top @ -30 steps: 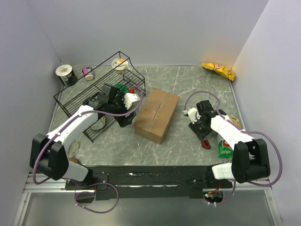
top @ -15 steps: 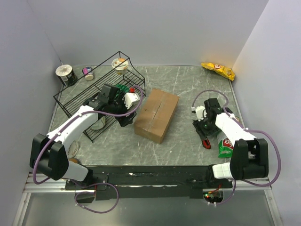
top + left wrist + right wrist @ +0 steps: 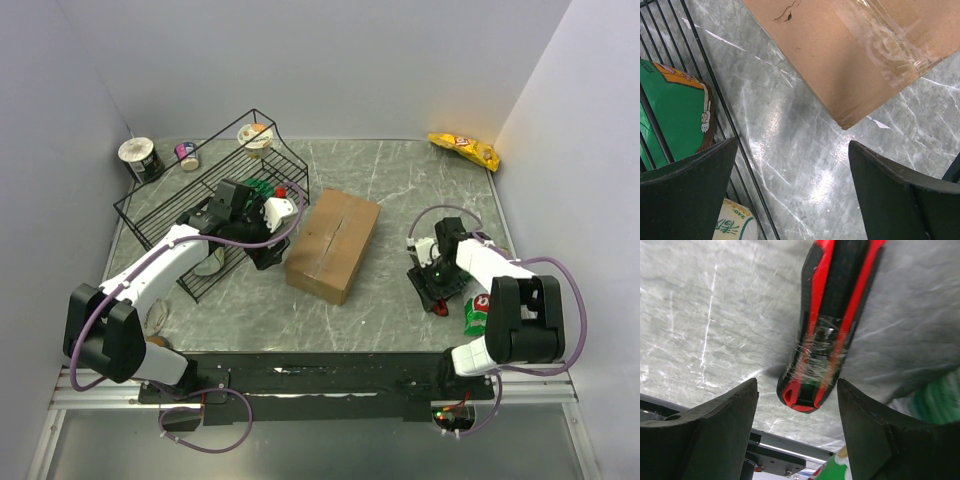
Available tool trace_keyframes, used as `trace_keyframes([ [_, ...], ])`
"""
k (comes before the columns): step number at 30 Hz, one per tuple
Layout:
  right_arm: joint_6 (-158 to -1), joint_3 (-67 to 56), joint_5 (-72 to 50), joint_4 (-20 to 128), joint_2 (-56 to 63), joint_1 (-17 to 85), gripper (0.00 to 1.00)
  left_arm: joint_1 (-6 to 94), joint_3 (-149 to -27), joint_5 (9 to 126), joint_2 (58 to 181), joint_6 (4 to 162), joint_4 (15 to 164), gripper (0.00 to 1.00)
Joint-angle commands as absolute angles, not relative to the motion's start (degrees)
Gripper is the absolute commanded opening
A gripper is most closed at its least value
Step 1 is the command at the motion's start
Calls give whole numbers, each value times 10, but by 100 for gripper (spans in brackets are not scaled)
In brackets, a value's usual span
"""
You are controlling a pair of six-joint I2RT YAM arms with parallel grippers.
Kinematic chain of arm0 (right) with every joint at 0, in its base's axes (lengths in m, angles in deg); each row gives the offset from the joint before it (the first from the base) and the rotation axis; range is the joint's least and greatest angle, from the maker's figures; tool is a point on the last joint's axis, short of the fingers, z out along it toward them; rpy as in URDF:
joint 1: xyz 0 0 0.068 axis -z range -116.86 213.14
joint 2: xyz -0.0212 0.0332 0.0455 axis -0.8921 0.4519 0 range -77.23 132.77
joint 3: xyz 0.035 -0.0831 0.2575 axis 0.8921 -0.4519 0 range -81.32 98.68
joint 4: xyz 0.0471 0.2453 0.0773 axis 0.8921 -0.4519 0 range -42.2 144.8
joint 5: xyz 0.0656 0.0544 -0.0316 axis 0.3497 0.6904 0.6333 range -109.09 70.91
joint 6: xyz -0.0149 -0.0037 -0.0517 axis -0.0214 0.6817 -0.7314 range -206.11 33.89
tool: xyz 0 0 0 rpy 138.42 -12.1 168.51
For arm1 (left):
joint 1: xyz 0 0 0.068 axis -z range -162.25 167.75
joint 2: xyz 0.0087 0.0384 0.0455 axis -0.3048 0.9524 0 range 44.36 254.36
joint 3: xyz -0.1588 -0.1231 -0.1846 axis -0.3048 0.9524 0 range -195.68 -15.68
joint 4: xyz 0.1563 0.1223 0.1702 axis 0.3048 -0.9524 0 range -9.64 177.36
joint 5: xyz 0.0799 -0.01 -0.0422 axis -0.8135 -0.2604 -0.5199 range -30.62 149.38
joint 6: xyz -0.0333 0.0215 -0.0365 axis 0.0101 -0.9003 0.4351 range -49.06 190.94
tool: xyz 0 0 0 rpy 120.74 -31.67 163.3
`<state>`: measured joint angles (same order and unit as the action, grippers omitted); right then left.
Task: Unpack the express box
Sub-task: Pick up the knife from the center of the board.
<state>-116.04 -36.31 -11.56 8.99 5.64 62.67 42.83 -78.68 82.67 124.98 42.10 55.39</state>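
Observation:
The express box is a plain brown carton lying shut in the middle of the table, its centre seam taped. Its near corner shows in the left wrist view. My left gripper is open and empty just left of the box, low over the table beside the wire rack; in its own view the gripper holds nothing. My right gripper is open, its jaws on either side of a red and black box cutter that lies on the table right of the box. The cutter's tip shows from above.
A black wire rack stands left of the box, with a green packet inside. A green snack bag lies by the right gripper. A yellow bag lies at the back right. Cups stand at the back left.
My right arm has swung nearer and lower, bringing its open gripper down over the box cutter. The left arm and the box have not moved.

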Motion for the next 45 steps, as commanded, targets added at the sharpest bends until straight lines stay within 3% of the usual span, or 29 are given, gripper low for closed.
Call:
trace_keyframes([
  [1,-1169,-384,-130,107,70,629,69,427,-796,845,1251,424,564,99],
  [7,-1193,-421,-188,161,78,629,52,427,-816,854,1252,434,560,99],
  [9,-1204,-425,-190,178,60,629,38,427,-834,862,1250,452,560,99],
  [11,-1224,-423,-190,180,15,628,28,427,-864,886,1247,471,561,99],
  [14,-1261,-406,-190,186,-64,609,22,427,-907,910,1242,520,590,97],
  [23,-1394,-321,-204,280,-227,469,12,427,-1027,1041,1285,700,705,97],
  [30,-1575,-377,-298,460,-267,343,0,428,-1129,1144,1346,781,729,99],
  [37,-1754,-491,-308,717,-312,271,0,460,-1232,1151,1401,648,579,94],
  [45,-1780,-478,-320,783,-284,238,0,491,-1272,1109,1421,536,462,92],
])
